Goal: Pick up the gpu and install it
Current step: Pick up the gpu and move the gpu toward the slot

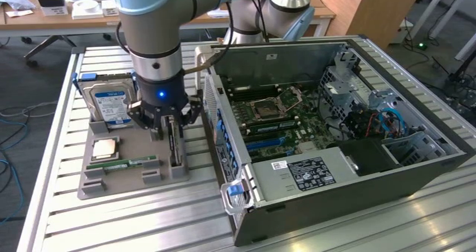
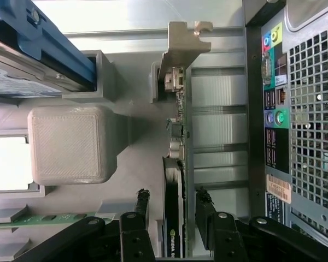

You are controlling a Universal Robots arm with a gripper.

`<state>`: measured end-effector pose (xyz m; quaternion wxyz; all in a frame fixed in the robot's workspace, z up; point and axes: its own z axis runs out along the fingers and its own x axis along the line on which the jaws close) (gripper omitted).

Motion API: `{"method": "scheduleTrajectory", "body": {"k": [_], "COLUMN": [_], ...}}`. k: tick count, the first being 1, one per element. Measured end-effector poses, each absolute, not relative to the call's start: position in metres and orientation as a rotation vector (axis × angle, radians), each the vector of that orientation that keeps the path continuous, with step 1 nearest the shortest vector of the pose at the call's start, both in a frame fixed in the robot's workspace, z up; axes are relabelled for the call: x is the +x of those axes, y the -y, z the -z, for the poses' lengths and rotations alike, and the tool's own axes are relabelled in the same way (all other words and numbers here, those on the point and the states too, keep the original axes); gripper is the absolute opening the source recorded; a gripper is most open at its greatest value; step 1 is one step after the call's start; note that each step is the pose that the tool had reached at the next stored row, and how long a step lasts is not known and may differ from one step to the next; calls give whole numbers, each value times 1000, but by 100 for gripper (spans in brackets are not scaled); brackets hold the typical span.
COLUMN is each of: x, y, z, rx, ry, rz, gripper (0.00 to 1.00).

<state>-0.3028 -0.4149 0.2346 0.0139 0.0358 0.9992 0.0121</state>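
Gripper (image 2: 172,192) fingers apart, straddling gpu (image 2: 175,164), gaps on both sides. Gpu upright in gray tray (image 1: 122,188). Nvidia logo on card edge. Hard drive (image 1: 111,104) label unreadable.

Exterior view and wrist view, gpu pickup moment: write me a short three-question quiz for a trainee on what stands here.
1. True or false: the gpu is already seated in the computer case.
2. Pick one: the fingers of the hand are A) open on either side of the gpu, B) shut on the hard drive, C) over the memory stick.
3. Short answer: what does the gpu stand in, on edge?

Key: 1 false; 2 A; 3 the grey holder beside the case.
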Motion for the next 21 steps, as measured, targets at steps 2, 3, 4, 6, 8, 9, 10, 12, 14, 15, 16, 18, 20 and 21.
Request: {"method": "scheduleTrajectory", "body": {"k": [2,3,4,6,8,9,10,12,14,15,16,18,20,21], "x": [-303,-303,-303,-303,-303,-303,-303,-303,-303,-303,-303,-303,-303,-303], "y": [415,415,415,414,413,413,413,413,413,413,413,412,411,410], "z": [-233,-233,-232,-232,-232,-232,-232,-232,-232,-232,-231,-231,-231,-231], "rx": [111,111,111,112,111,111,111,111,111,111,111,111,111,111], "ry": [-3111,-3111,-3110,-3110,-3110,-3110,-3110,-3110,-3110,-3110,-3110,-3110,-3110,-3110], "rz": [-38,-38,-38,-37,-38,-38,-38,-38,-38,-38,-38,-38,-38,-38], "gripper": [47,47,47,47,47,47,47,47,47,47,47,47,47,47]}}
